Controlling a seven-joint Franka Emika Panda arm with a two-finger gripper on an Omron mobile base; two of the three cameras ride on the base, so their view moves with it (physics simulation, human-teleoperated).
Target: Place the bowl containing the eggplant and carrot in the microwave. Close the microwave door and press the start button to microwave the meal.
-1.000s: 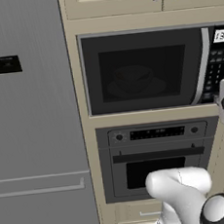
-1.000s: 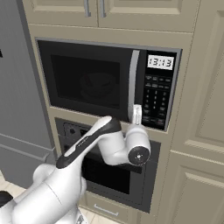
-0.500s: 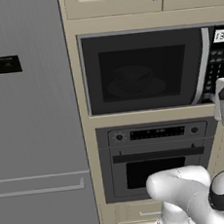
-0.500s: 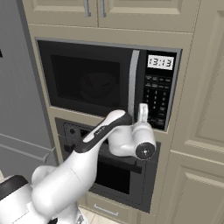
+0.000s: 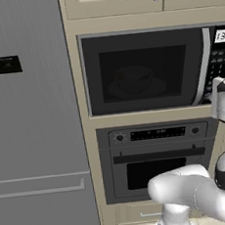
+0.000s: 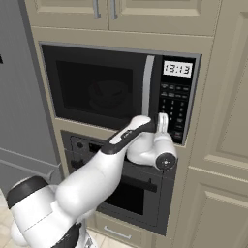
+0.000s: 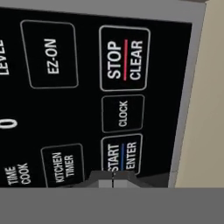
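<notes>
end effector [image 7: 113, 177] at start button [image 7: 121, 154]

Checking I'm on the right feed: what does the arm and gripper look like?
A glossy white arm of rounded, tubular segments with a black strip along the forearm, dark grey joint caps and a dark ring at the wrist. The gripper is white; its fingertips look small and grey.

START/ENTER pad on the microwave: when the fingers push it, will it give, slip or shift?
START/ENTER pad looks printed flush on a flat glossy panel, so probably stiff with little travel. The shut fingers could skid sideways. The microwave sits built into cabinetry, so it likely won't shift.
</notes>
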